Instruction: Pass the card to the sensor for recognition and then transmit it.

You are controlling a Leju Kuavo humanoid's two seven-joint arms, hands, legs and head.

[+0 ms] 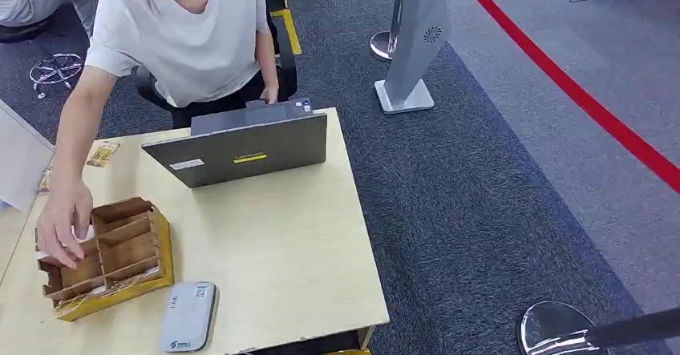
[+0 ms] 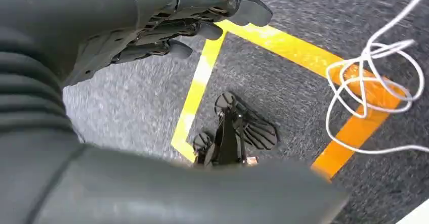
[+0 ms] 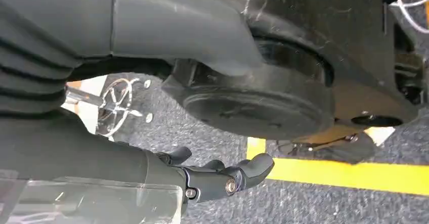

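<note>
Left hand (image 2: pixel 167 29): dark matte plastic, ribbed grey cover behind it, fingers loosely apart and holding nothing, hanging over speckled grey carpet with yellow tape lines (image 2: pixel 200 82) and a loose white cable (image 2: pixel 374 77).
Right hand (image 3: pixel 217 176): same dark glossy finish, fingers slightly curled, nothing in it.
Card reader (image 1: pixel 187 316): flat rounded grey slab near the table's front edge, small logo too tiny to read.
Card: can't really make one out; a person's hand (image 1: pixel 62 219) is at the organizer.
Organizer (image 1: pixel 108 255): brown slotted wooden box on a yellow base.
Laptop (image 1: pixel 240 153): grey lid, white sticker and yellow label, unreadable.
Table (image 1: pixel 289 243): pale smooth wood.
</note>
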